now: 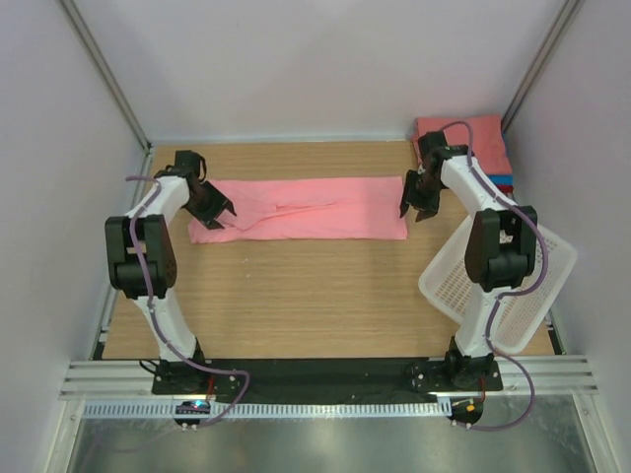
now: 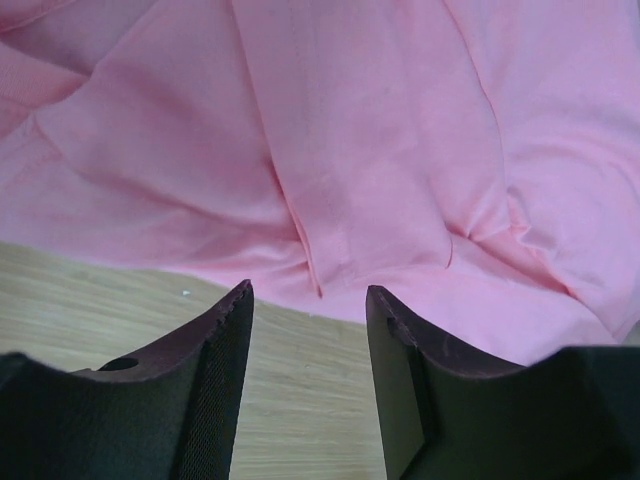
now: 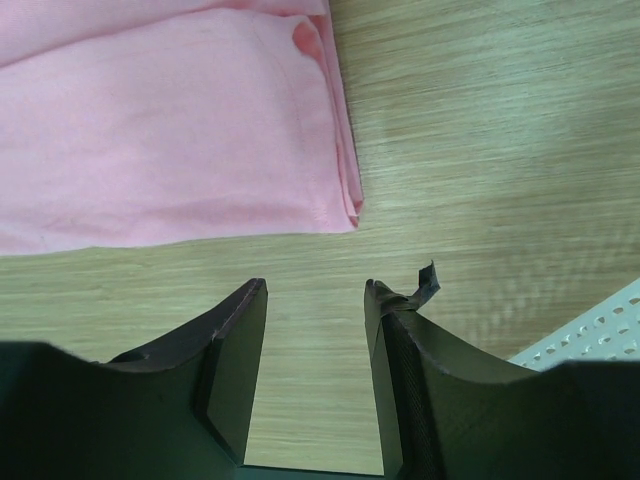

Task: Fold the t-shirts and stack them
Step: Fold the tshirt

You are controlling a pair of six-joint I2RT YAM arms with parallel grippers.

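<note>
Left gripper [image 2: 308, 292] and right gripper [image 3: 315, 288] both show jaws partly open, gripping nothing, poised at opposite ends of the pink t-shirt [image 1: 306, 209].

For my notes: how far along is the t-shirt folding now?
Done: a stack of folded shirts sits at the far right corner. In hand: one pink t-shirt lies folded into a long strip; left gripper and right gripper stand open at its ends, holding nothing. Left: fold it shorter and stack it.
</note>
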